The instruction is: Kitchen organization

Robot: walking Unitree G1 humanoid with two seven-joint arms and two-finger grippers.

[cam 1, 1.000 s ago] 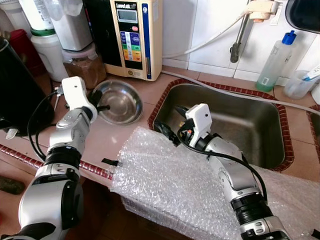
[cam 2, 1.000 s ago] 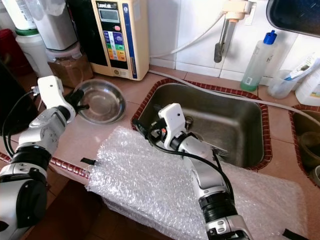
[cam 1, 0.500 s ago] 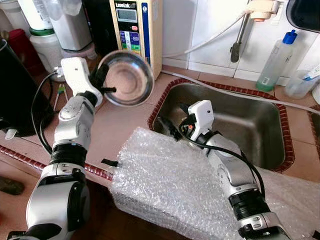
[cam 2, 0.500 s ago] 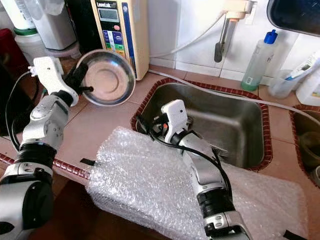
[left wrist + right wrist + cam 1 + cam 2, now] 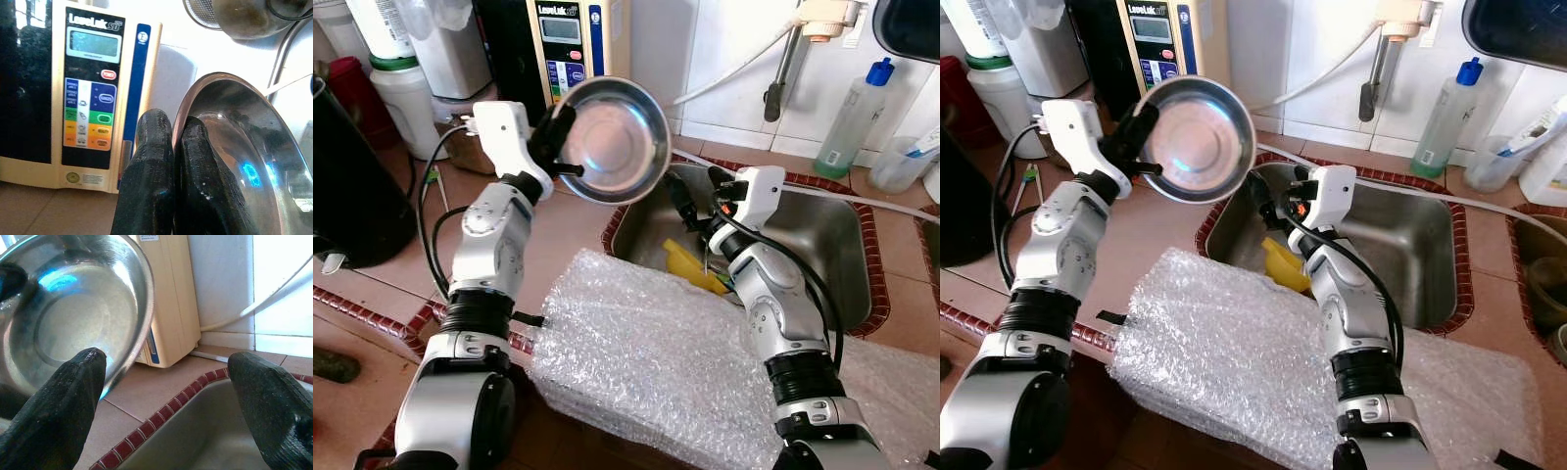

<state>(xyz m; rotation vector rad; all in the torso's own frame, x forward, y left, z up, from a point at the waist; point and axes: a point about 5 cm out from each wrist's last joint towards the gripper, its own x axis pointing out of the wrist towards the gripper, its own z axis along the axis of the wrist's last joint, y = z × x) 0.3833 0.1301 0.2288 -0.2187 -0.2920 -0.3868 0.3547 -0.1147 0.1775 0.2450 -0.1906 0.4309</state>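
Note:
A round steel bowl (image 5: 612, 137) hangs in the air above the left edge of the sink (image 5: 822, 245), tilted so its hollow faces me. My left gripper (image 5: 558, 137) is shut on its rim, with one black finger (image 5: 151, 186) outside and the other inside the bowl (image 5: 244, 161). My right gripper (image 5: 680, 196) is raised over the sink's left end, just right of the bowl and a little below it. It is open, its fingertips (image 5: 73, 396) wide apart and pointing at the bowl (image 5: 78, 318) without touching it.
A sheet of bubble wrap (image 5: 646, 362) covers the counter's front edge below both arms. A yellow object (image 5: 690, 266) lies in the sink. A cream water ioniser (image 5: 573, 44), jars and a black appliance (image 5: 342, 186) stand at the back left. The tap (image 5: 783, 69) and a blue-capped bottle (image 5: 852, 117) stand behind the sink.
My left gripper lifted the bowl off the counter and carried it up and right toward the sink. My right gripper rose from the sink's front-left edge toward the bowl, uncovering the yellow object.

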